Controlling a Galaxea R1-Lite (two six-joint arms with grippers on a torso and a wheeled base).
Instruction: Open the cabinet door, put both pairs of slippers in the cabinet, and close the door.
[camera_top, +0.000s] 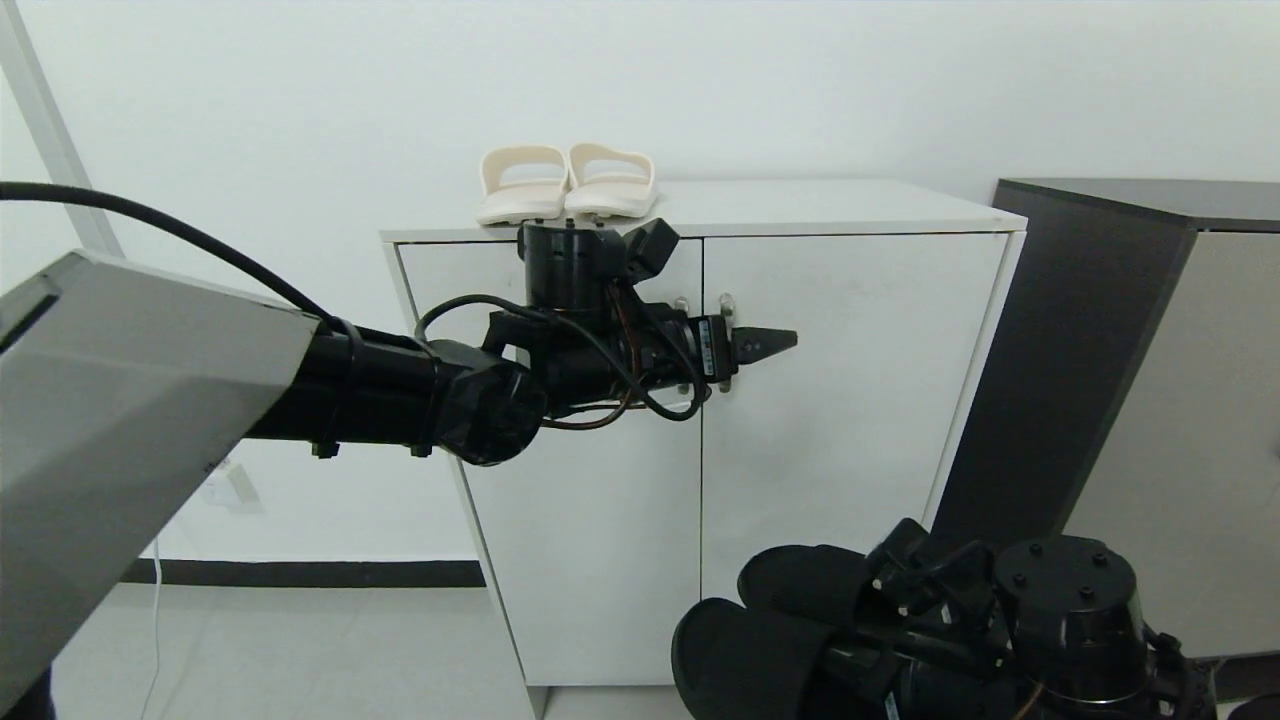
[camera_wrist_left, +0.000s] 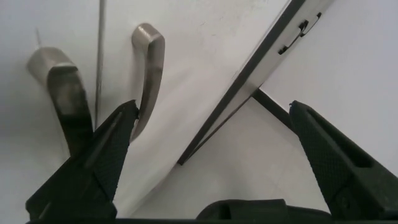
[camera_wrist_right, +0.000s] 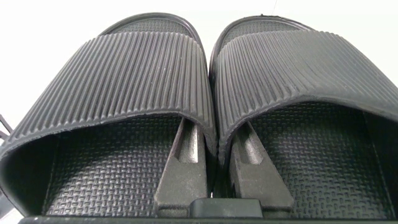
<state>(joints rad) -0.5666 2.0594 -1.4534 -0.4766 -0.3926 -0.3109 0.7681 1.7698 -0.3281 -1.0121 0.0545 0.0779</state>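
Note:
The white cabinet (camera_top: 850, 400) has both doors shut, with two metal handles at the centre seam. A cream pair of slippers (camera_top: 565, 185) rests on its top near the left end. My left gripper (camera_top: 765, 343) is level with the handles, in front of the right door. In the left wrist view it (camera_wrist_left: 212, 107) is open, one fingertip right beside a handle (camera_wrist_left: 149, 74) without closing on it. Low at the right, my right gripper (camera_wrist_right: 216, 134) is shut on the black pair of slippers (camera_top: 770, 630), pinching their two inner walls (camera_wrist_right: 211, 118) together.
A dark cabinet (camera_top: 1100, 350) stands close against the white one's right side. White wall lies behind, with a dark baseboard (camera_top: 320, 573) and light floor (camera_top: 300, 650) to the left of the cabinet.

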